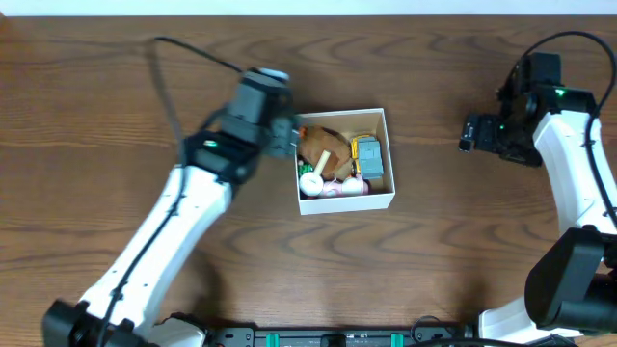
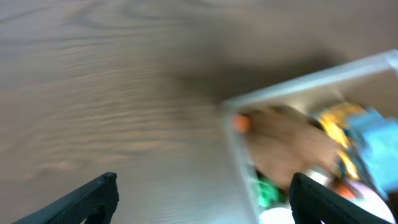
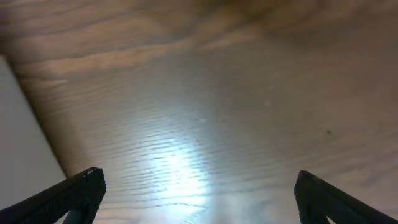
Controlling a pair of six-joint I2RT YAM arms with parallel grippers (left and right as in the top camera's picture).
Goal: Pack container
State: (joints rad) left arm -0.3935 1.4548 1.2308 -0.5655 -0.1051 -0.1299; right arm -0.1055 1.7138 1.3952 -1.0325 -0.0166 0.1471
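The container (image 1: 388, 154), a square white cardboard box, stands at the table's middle and holds several small toys: a brown one (image 1: 324, 143), a yellow and grey-blue one (image 1: 368, 156) and a pink and white one (image 1: 339, 188). My left gripper (image 1: 285, 135) hangs at the box's left wall. In the left wrist view it (image 2: 202, 199) is open and empty, its fingers straddling that wall (image 2: 239, 171), with blurred toys (image 2: 323, 146) inside. My right gripper (image 1: 469, 133) is far to the right; in the right wrist view it (image 3: 199, 199) is open and empty over bare wood.
A black cable (image 1: 188, 53) runs from the left arm across the back left of the table. A pale edge (image 3: 25, 137) shows at the left of the right wrist view. The right arm's white links (image 1: 578, 164) stand along the right side.
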